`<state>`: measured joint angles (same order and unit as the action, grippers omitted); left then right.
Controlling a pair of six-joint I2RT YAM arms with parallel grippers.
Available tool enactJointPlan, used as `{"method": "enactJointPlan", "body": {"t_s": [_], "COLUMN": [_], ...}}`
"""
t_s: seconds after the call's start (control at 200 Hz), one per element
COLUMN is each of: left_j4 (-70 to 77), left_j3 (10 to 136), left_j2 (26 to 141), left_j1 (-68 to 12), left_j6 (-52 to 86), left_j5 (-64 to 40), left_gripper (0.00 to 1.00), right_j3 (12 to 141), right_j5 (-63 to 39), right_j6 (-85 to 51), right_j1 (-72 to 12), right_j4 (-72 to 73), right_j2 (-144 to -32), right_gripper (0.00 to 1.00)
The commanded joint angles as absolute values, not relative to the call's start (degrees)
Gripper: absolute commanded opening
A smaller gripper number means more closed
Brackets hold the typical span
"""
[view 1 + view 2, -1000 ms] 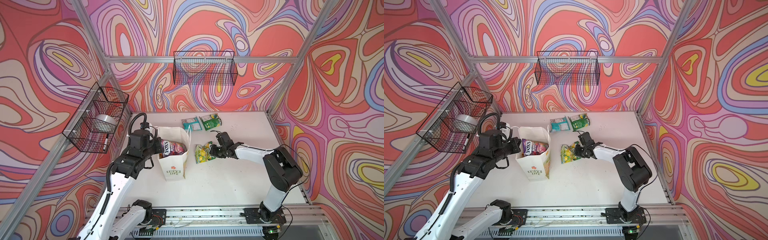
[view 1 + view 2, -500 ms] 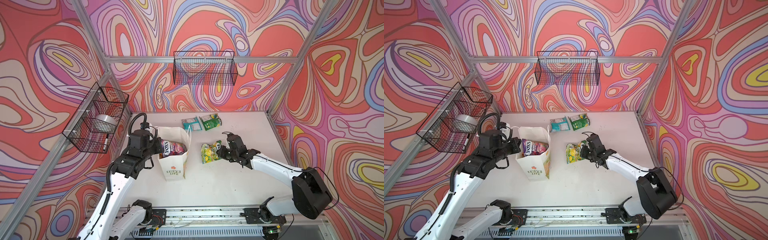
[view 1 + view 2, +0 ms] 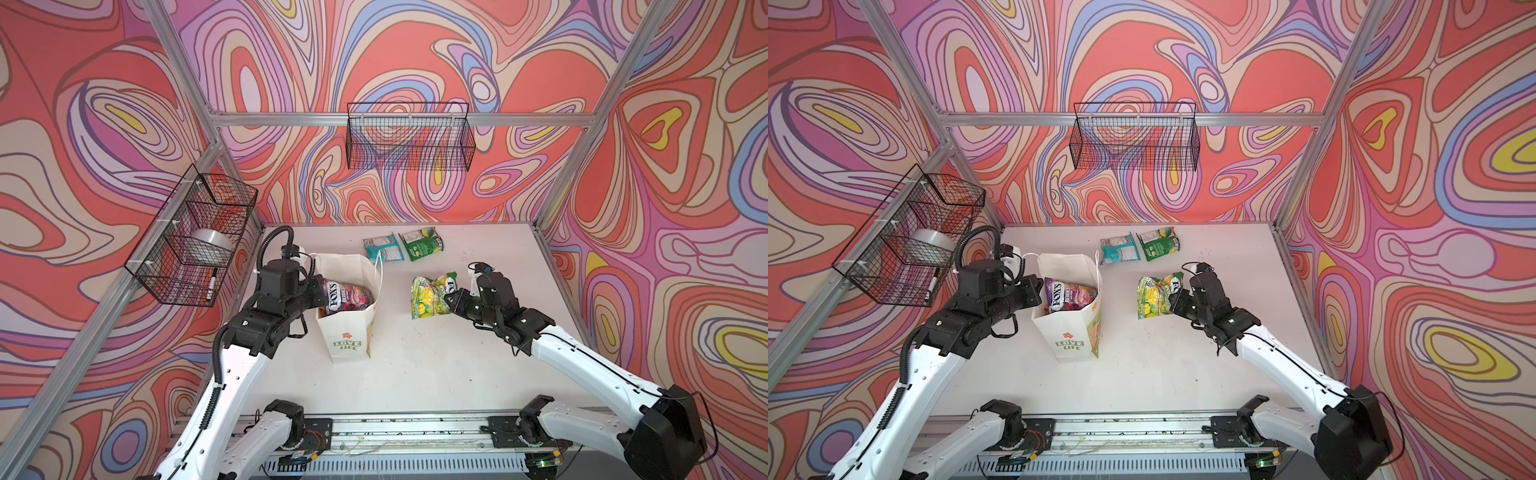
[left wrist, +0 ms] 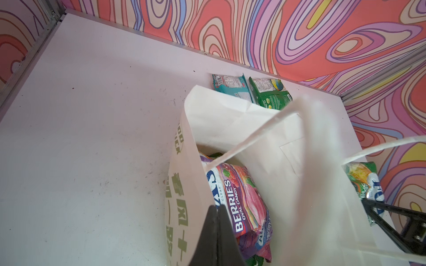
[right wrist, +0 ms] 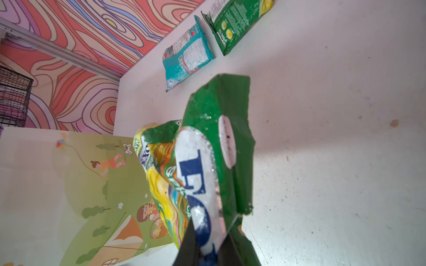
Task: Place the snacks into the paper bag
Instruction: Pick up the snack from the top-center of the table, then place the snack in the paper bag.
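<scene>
Since a second before, the right arm had swung its elbow low and outward, drawing the yellow-green packet slightly away from the upright paper bag. The right gripper clenched its crumpled end and the left gripper pinched the bag's rim. The packet looked light, soft and slippery and probably hung clear of the table. A sealed edge seemed the surest hold.

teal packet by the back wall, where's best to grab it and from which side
Probably its near crimped end, coming down from above. The teal packet lies flat on the table, and the green packet crowds one long edge, so a side approach looks poor.
</scene>
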<state>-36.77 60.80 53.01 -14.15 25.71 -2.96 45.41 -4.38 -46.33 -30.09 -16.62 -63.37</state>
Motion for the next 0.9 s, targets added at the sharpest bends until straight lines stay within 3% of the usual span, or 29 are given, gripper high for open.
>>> {"method": "enactJointPlan", "body": {"t_s": [0.0, 0.461, 0.891], "left_j4": [-35.66, -35.51, -35.42], "left_j3": [61.85, 61.85, 61.83], "left_j2": [52.47, 52.38, 52.46], "left_j1": [-13.88, -13.88, -13.88], "left_j6": [25.47, 25.40, 25.22], "left_j5": [-4.35, -5.11, -5.14], "left_gripper": [0.00, 0.00, 0.00], "right_j3": [49.08, 66.63, 91.45], "right_j5": [-2.49, -3.58, -1.47], "right_j6": [-46.37, -41.46, -32.95], "right_j1": [-30.32, -31.99, -44.73], "right_j4": [-18.37, -24.34, -26.87], "right_j2": [-60.09, -58.61, -73.68], "right_gripper": [0.00, 0.00, 0.00]}}
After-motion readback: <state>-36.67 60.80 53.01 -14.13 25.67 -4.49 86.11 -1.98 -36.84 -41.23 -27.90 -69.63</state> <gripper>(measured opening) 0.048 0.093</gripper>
